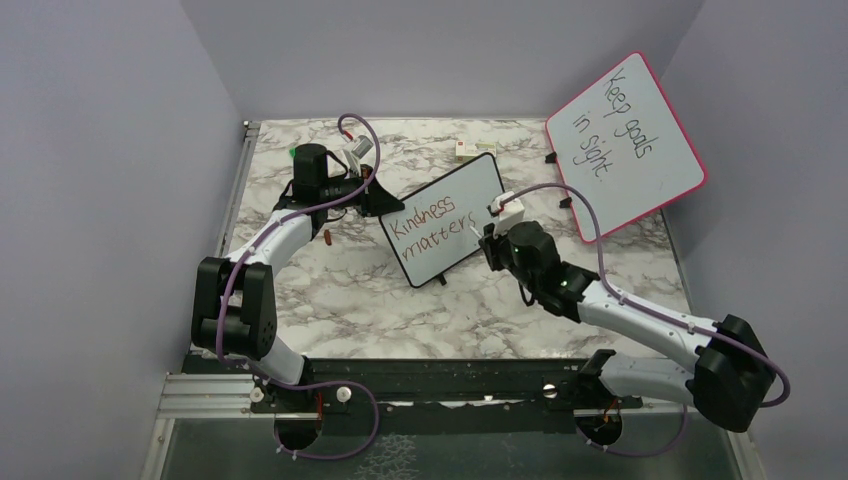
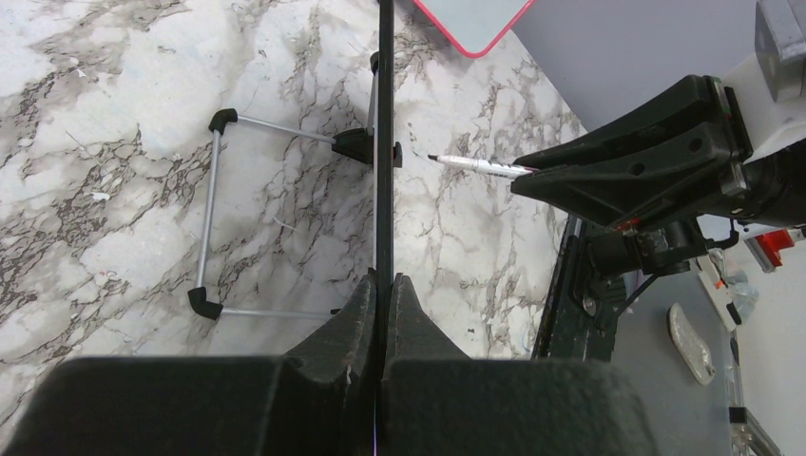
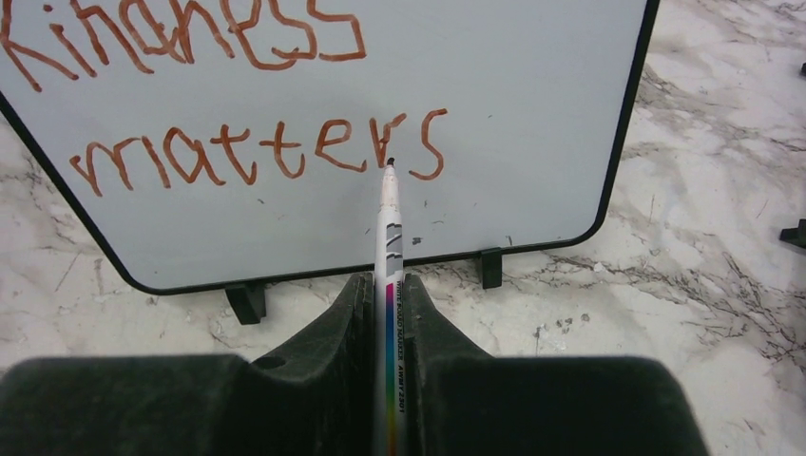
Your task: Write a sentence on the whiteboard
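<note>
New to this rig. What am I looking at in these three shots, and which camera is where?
Two robot arms are bolted to a marble-patterned table. The wide shot is from above and behind them. The other two come from a camera on each wrist. The left gripper clamps the edge of a small black-framed whiteboard. The right gripper holds a white marker, its tip by the red-brown words "Kindness matters". A larger pink-framed board stands at the back right.
</note>
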Available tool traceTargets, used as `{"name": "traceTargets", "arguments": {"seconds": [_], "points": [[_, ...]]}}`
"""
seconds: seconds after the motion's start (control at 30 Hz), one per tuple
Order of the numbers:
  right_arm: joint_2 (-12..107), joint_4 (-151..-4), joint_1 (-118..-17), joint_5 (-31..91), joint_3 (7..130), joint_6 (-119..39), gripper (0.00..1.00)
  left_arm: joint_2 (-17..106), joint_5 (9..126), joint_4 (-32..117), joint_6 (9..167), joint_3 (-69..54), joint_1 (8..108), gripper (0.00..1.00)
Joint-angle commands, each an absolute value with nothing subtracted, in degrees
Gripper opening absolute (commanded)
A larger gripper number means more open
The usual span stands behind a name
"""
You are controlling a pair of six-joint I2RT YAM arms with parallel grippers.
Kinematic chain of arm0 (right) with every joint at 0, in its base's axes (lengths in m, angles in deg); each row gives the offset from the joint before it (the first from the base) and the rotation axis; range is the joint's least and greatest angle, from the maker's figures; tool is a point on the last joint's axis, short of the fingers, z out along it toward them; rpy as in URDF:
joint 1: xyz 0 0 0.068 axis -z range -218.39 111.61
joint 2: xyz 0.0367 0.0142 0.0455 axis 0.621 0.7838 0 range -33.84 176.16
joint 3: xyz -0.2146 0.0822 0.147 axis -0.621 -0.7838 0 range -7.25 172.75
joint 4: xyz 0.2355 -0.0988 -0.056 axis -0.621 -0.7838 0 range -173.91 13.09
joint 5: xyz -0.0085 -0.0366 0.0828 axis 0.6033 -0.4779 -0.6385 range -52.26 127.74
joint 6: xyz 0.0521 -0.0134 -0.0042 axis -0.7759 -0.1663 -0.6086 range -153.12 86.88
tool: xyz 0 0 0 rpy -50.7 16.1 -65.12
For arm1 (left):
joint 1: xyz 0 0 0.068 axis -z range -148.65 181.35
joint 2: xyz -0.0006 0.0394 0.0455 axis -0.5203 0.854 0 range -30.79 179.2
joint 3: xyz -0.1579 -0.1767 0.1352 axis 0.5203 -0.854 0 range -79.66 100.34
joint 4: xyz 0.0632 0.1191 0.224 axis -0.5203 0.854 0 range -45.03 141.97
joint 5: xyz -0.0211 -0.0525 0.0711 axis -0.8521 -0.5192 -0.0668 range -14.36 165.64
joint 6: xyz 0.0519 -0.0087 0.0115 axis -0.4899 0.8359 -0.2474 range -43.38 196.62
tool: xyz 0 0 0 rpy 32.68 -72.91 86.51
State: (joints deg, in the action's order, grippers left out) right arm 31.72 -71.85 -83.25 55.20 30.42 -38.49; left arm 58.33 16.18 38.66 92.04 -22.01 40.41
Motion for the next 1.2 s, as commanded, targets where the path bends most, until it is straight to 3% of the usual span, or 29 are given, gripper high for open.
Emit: {"name": "traceTargets", "arguments": {"seconds": [0.0,0.6,1.17], "points": [[31.33,-70.68,-85.5,52.91,28.73,-37.7,0.01,57.89,17.52,42.76,90.95,-22.09,40.44,0.0],[36.65,-70.1,-95.99,54.85,30.56,-39.95,0.01,58.24,17.75,42.68,90.95,-22.09,40.41,0.0],[41.02,-67.8,-97.54,58.31,32.84,-40.46,0.01,58.43,17.63,42.68,90.95,-22.09,40.41,0.0]]}}
